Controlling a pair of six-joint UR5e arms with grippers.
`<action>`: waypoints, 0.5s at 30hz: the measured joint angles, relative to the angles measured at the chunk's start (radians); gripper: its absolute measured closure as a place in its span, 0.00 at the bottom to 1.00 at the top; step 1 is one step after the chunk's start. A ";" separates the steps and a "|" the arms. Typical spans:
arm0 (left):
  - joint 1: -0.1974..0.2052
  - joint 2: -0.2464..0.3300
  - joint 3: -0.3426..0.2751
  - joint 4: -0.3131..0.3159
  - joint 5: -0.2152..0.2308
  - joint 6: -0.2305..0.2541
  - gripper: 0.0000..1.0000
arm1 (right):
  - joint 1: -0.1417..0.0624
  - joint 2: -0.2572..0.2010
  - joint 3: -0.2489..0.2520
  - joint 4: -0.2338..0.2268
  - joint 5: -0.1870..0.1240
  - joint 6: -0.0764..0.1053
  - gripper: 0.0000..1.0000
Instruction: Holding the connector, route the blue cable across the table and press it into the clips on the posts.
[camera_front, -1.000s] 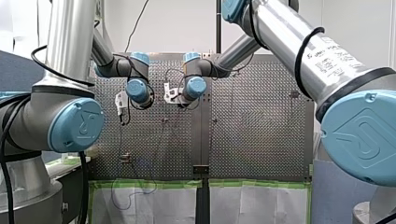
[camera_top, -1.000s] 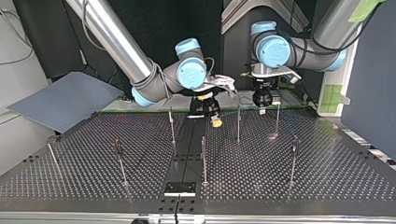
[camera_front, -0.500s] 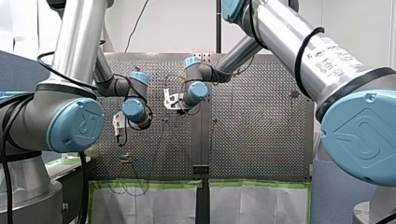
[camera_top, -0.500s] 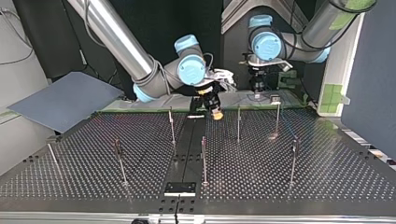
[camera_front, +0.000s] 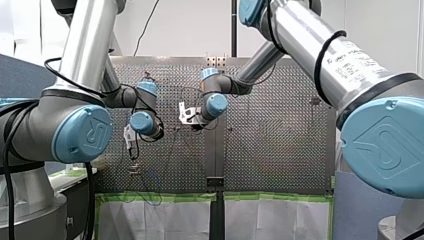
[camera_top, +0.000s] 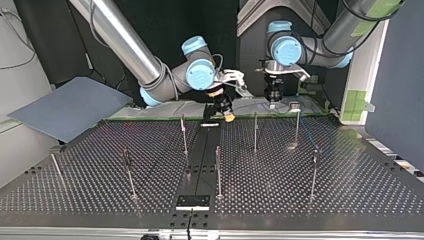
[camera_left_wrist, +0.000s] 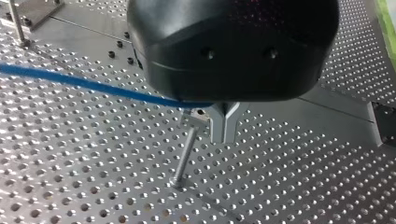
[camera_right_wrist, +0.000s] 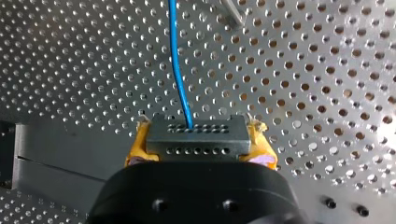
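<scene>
Blue cable (camera_right_wrist: 180, 70): leaves the connector (camera_right_wrist: 196, 140), which my right end effector (camera_right_wrist: 198, 135) pinches between yellow pads (camera_right_wrist: 135, 147), at the bench's (camera_left_wrist: 70, 163) far side in the top view. Step, judged: early routing. Next: lower the cable into the clip (camera_left_wrist: 195, 117) on the post (camera_left_wrist: 184, 156) beside my left end effector (camera_left_wrist: 224, 126), whose grip I cannot tell. Only the right wrist view shows the connector grasp up close; only the left wrist view shows that clip.

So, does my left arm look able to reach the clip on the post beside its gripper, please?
Probably yes: the post stands just beside the left gripper, nothing lies between them, and the blue cable runs right by its clip.
</scene>
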 joint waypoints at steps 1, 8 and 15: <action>0.001 -0.007 0.004 0.001 0.003 0.000 1.00 | -0.002 0.000 0.000 -0.002 0.000 0.002 1.00; 0.006 -0.060 0.060 0.017 0.027 -0.005 1.00 | -0.018 0.008 0.000 -0.026 -0.005 0.025 1.00; 0.016 -0.071 0.101 0.018 0.034 -0.006 1.00 | -0.026 0.038 0.000 -0.032 -0.012 0.027 1.00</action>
